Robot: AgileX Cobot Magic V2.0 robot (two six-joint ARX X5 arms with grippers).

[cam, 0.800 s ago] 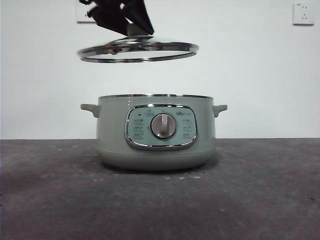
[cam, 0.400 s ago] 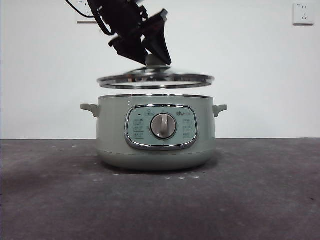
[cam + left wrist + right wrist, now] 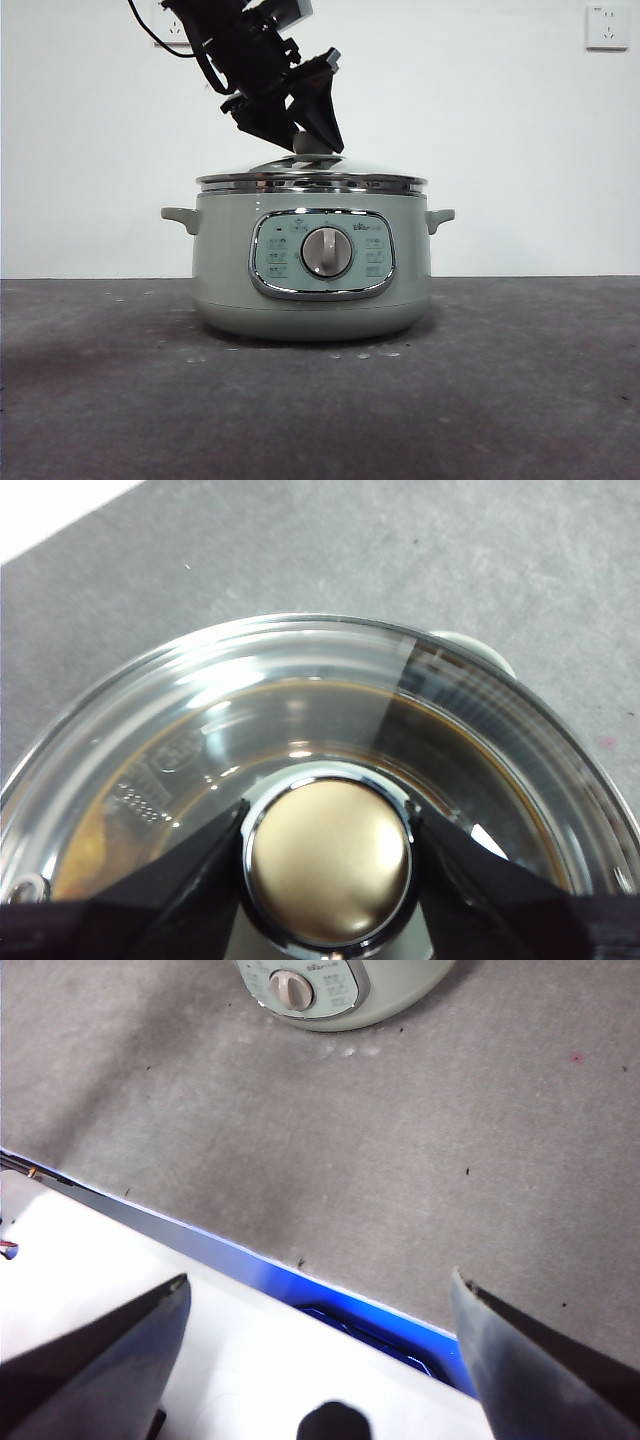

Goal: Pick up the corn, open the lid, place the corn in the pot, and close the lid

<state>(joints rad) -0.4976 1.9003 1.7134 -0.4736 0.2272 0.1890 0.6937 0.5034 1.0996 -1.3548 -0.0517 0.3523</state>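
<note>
Sage-green round electric pot (image 3: 225, 270), chrome-framed pale panel, silver dial (image 3: 327, 251). Clear glass lid (image 3: 311, 180), shiny metal rim, knob gold-toned in wrist view. Speckled grey table (image 3: 500, 400). White wall (image 3: 500, 140).

A bare test bench: grey table (image 3: 520, 400), blank white wall (image 3: 500, 130), wall socket (image 3: 606, 27).

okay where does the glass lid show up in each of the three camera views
Front view: the lid sits on the pot, its knob in the left gripper.
Left wrist view: the lid fills the frame.
Right wrist view: not in it.
Shared landmark: the pot's dial.
</note>
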